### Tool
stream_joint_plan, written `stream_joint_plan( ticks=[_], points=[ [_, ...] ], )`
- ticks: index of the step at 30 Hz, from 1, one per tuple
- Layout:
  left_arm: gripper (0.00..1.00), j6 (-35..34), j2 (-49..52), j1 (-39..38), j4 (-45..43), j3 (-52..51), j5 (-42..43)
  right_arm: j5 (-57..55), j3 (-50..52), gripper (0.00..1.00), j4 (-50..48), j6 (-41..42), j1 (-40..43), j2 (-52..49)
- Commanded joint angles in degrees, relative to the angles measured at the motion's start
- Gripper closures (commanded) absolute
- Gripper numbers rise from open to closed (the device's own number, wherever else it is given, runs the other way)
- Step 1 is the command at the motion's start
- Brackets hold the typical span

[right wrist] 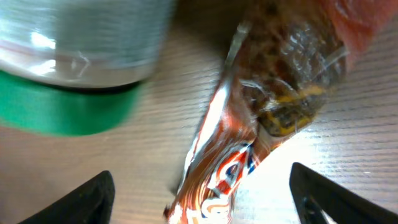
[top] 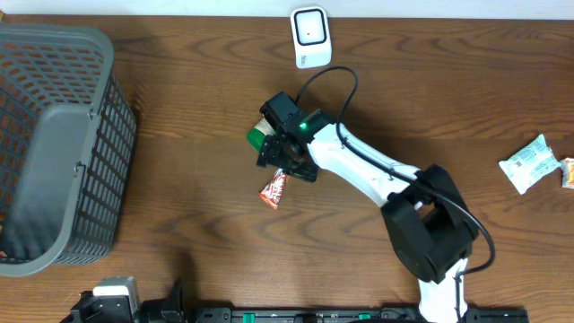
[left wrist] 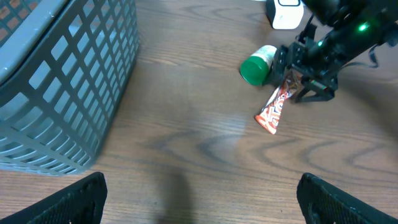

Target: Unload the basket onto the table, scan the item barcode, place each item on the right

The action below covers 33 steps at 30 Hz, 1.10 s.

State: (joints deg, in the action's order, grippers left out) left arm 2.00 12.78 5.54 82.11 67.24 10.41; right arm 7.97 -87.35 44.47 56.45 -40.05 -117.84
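Orange crinkled foil packet (left wrist: 273, 112) beside smooth green-capped cylindrical jar (left wrist: 255, 67)

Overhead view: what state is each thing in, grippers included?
snack packet, lying flat, not gripped
green-capped bottle, lying on its side
basket, upright
right gripper, open
left gripper, open
white pouch, lying flat

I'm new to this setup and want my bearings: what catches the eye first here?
The right gripper in the middle of the wooden table, jaws open over a red-orange foil snack packet lying beside a green-capped bottle. Then the large grey plastic mesh basket at the left edge.
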Motion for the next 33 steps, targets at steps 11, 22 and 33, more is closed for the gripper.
stream_joint_plan(
  ticks=[11, 22, 33],
  points=[
    [0.02, 0.9, -0.2, 0.2, -0.1, 0.2, 0.5, -2.4, 0.0, 0.01, 3.4, -14.3, 1.0, 12.7],
    [0.02, 0.9, -0.2, 0.2, -0.1, 0.2, 0.5, 22.1, 5.6, 0.01, 4.5, -59.0, 11.4, 12.7],
    [0.02, 0.9, -0.2, 0.2, -0.1, 0.2, 0.5, 30.3, 6.6, 0.01, -3.0, -80.0, 21.6, 11.1]
  ],
)
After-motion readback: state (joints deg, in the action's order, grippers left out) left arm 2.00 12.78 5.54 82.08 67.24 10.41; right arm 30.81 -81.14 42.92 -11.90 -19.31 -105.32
